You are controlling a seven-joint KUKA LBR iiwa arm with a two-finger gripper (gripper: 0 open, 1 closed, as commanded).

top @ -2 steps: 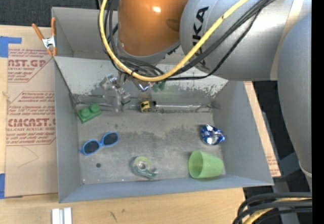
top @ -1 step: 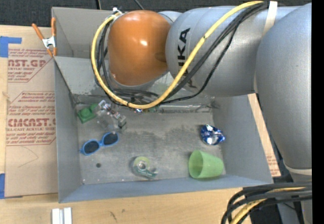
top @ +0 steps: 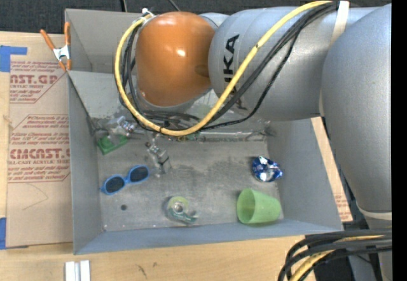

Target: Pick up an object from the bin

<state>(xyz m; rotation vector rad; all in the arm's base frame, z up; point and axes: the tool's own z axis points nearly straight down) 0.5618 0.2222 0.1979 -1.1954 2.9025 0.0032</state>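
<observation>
1. Several small things lie spread out on the floor of the grey bin (top: 210, 178) in the camera view. None sits on top of another.
2. A big grey arm (top: 286, 63) comes in from the right. Its round orange cover (top: 172, 57) hangs over the back left part of the bin.
3. The jaws poke out under the cover as a thin shiny tip, low over the bin floor. I cannot tell if they are released or clenched, and I see nothing between them.
4. The nearest thing is a pair of blue sunglasses (top: 125, 179). It lies flat, near the jaws, down and to the left of them, and not touching. Its long side runs from low left to high right, and the right lens is the end closest to the jaws.
5. A flat green thing (top: 111, 142) lies by the left wall, to the left of the jaws, with a small shiny bit (top: 122, 125) just beside it.
6. A clear tape roll (top: 180, 208) lies by the front wall.
7. A green cup (top: 257, 206) lies at the front right, and I think it is on its side. I cannot see into it.
8. A crumpled blue and white thing (top: 266, 170) lies just behind the cup, well apart from the jaws.
9. I think the sunglasses are the easy pick. The jaws would go down and left, then close across the thin middle, not along the long side.
</observation>
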